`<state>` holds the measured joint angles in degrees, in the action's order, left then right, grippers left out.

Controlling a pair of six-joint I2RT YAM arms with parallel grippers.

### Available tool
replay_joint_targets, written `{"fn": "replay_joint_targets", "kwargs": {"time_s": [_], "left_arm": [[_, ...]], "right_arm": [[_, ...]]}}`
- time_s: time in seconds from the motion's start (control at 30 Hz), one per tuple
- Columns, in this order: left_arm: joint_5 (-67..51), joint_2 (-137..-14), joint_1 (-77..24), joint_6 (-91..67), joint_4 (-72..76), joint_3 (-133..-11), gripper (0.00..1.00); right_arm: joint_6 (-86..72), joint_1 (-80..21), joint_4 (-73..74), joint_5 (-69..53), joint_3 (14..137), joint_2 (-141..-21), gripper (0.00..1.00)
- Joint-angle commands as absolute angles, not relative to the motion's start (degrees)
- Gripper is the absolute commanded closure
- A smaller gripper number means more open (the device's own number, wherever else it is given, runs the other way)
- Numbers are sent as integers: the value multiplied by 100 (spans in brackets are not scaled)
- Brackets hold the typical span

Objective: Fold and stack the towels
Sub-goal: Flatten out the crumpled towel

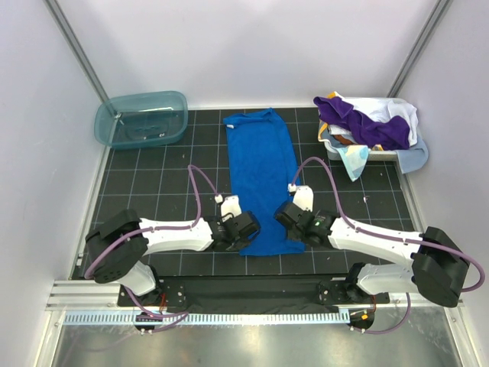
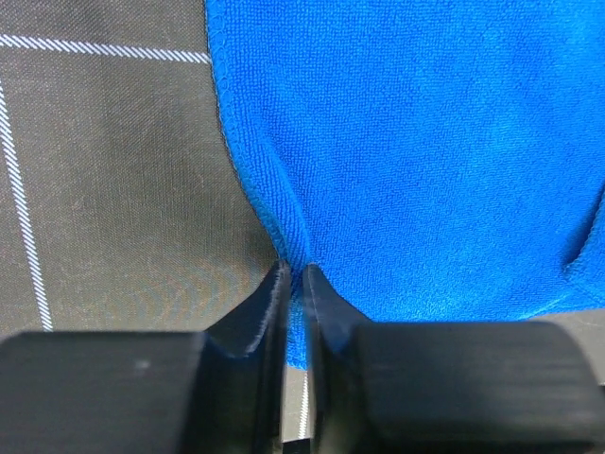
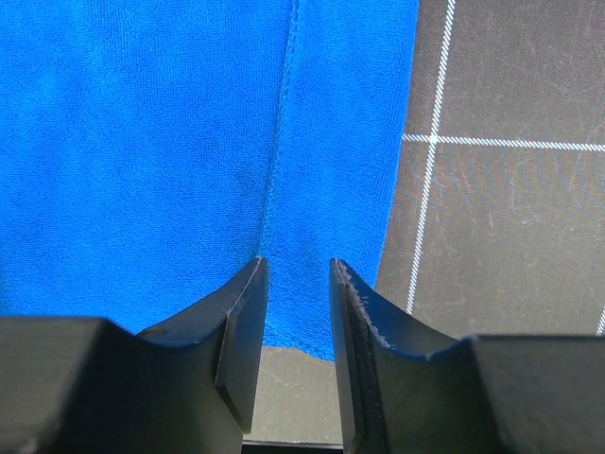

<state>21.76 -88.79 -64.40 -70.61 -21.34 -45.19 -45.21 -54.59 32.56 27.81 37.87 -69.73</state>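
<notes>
A royal blue towel [image 1: 262, 180] lies flat and lengthwise down the middle of the black gridded mat. My left gripper [image 1: 243, 229] sits at its near left corner. In the left wrist view the left gripper [image 2: 295, 270] is shut on a pinched ridge of the blue towel [image 2: 425, 142]. My right gripper [image 1: 286, 218] is at the near right corner. In the right wrist view the right gripper [image 3: 298, 265] stands open, its jaws straddling the flat near edge of the blue towel [image 3: 142, 142]. More towels, purple [image 1: 359, 122], white [image 1: 397, 115] and light blue [image 1: 416, 157], are heaped at the back right.
A teal translucent tub [image 1: 141, 118] stands at the back left corner. A white basket [image 1: 365, 155] under the towel heap sits at the back right. White walls and metal posts enclose the mat on three sides.
</notes>
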Motion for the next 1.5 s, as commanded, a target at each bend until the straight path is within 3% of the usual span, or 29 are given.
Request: {"fn": "replay_joint_targets", "kwargs": {"time_s": [0.0, 0.1, 0.3, 0.73, 1.0, 1.1, 1.17, 1.27, 1.47], "left_arm": [[2241, -9035, -6469, -7154, -2259, -4368, 87], [2276, -8921, -6469, -7137, -2355, -4316, 95], [2390, -8702, -6460, -7049, -2575, -4271, 100], [2549, -8033, -6416, -6856, -2734, -3955, 100], [2294, -7981, -6416, -6662, -2514, -3964, 100], [2320, -7840, -6416, -6662, -2645, -3955, 90], [2347, -7682, -6416, -6671, -2733, -3938, 72], [2408, -7428, -6416, -6688, -2909, -3894, 55], [2242, -7076, -6416, -6767, -3067, -3675, 53]], "right_arm": [[-4518, -5484, 3103, 3023, 3770, -6803, 61], [-4483, -5484, 3190, 3050, 3797, -6715, 62], [-4482, -5493, 3436, 3155, 3823, -6504, 62], [-4570, -5563, 3639, 3032, 4218, -6372, 62], [-4956, -6362, 3551, 3366, 4684, -7522, 62], [-5141, -6574, 3507, 3393, 4693, -7857, 63], [-5211, -6671, 3472, 3401, 4667, -7971, 63], [-5282, -6723, 3428, 3384, 4632, -8033, 63], [-5308, -6776, 3349, 3392, 4667, -8174, 64]]}}
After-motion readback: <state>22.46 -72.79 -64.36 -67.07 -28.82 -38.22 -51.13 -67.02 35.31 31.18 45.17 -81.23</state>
